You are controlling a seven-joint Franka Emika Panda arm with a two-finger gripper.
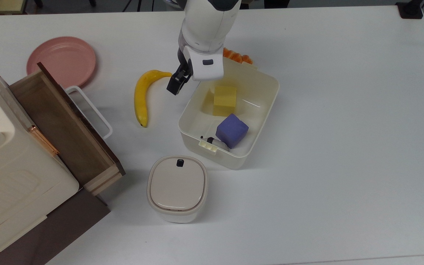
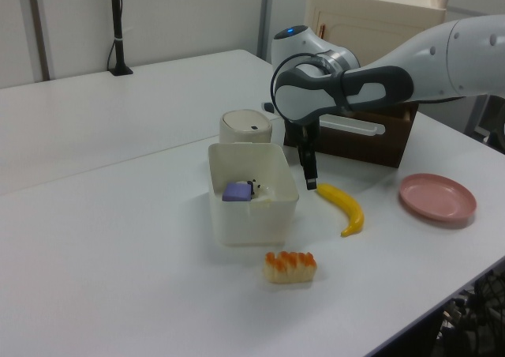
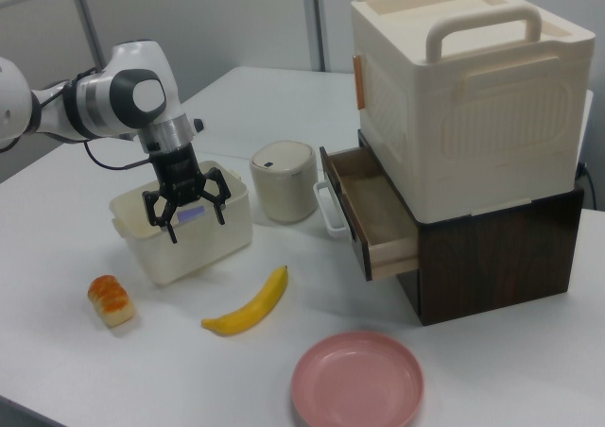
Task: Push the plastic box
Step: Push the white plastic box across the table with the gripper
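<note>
On the white desk [image 1: 344,110], mid-scene, the box [image 1: 260,121] is lying with its long axis running from the top view's upper right to lower left. The hand [image 3: 185,210], fingers spread and empty, is hanging beside its banana-facing [image 1: 140,97] wall. Open desk is stretching toward the top view's right. The right view is showing the spread fingers plainly.

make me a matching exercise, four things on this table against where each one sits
Things:
1. purple cube
2. banana
3. pink plate
4. lidded container

Places:
a. by the top view's upper left, beyond the open drawer
b. inside the plastic box
c. below the plastic box in the top view
d. on the table, between the drawer and the plastic box

Pairs: 1-b, 2-d, 3-a, 4-c
</note>
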